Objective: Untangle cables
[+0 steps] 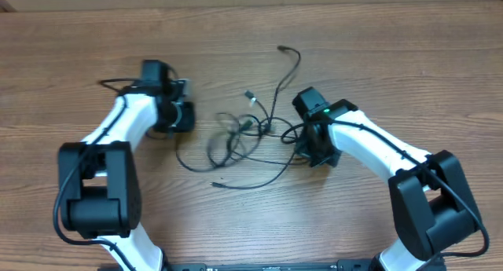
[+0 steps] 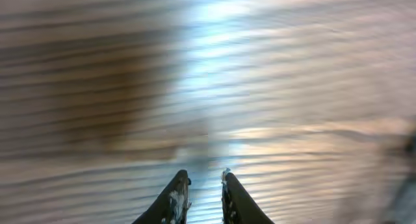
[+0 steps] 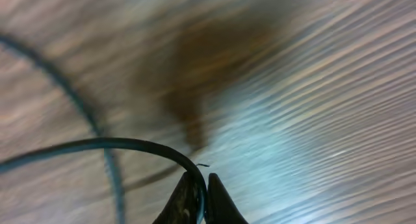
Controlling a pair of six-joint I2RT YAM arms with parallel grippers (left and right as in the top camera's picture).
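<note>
The cables (image 1: pixel 240 128) lie in a messy knot in the middle of the table (image 1: pixel 393 51), not pulled apart yet. The right gripper (image 3: pixel 200 178) pinches one cord (image 3: pixel 117 143) tight. The left gripper (image 2: pixel 205 178) has its fingers slightly apart, holding nothing.

Quick headcount from my end: one brown wood-grain table (image 1: pixel 409 59). Two white-and-black jointed arms, the left arm (image 1: pixel 118 126) and the right arm (image 1: pixel 369 141). That makes two black pincers, my left pincer (image 2: pixel 205 180) and my right pincer (image 3: pixel 201 184), two fingers each, four total. The thin black flexible cords (image 1: pixel 236 137) are one tangle. I can't tell how many, but at least three loose plug ends (image 1: pixel 280 48) show.
</note>
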